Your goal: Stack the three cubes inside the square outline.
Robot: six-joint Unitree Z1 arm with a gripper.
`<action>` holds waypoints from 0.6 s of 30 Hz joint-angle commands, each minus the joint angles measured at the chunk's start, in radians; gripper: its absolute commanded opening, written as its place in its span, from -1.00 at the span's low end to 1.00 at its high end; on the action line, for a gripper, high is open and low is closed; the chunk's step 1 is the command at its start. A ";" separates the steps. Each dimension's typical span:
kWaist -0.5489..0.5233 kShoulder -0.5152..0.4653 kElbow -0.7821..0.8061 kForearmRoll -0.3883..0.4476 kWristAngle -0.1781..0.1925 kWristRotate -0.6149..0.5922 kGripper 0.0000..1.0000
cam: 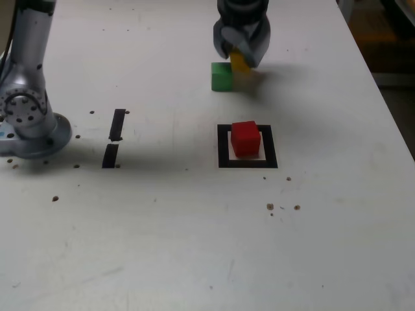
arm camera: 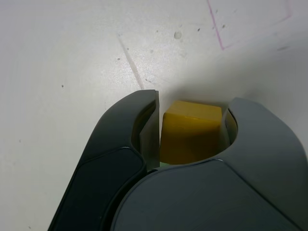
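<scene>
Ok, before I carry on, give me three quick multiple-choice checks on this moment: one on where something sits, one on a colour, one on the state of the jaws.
1. Where is the red cube?
A. Inside the square outline
B. Beside the two short tape strips
C. On top of the green cube

2. What colour is the cube between the jaws?
A. Red
B. Green
C. Yellow

3. How do the jaws of the gripper stand?
A. Wide open over bare table
B. Closed on a cube
C. Out of sight in both views

Answers:
1. A, the exterior view shows the red cube within the black frame.
2. C, the wrist view shows the yellow cube between the jaws, and the exterior view shows it next to the green cube.
3. B, in the wrist view both jaws sit against the yellow cube's sides.
</scene>
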 commanded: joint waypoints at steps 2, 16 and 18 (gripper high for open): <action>-0.021 -0.032 -0.061 0.091 -0.009 -0.104 -1.00; -0.239 -0.044 -0.415 0.761 -0.327 -0.688 -1.00; -0.289 -0.049 -0.405 0.773 -0.343 -0.805 -1.00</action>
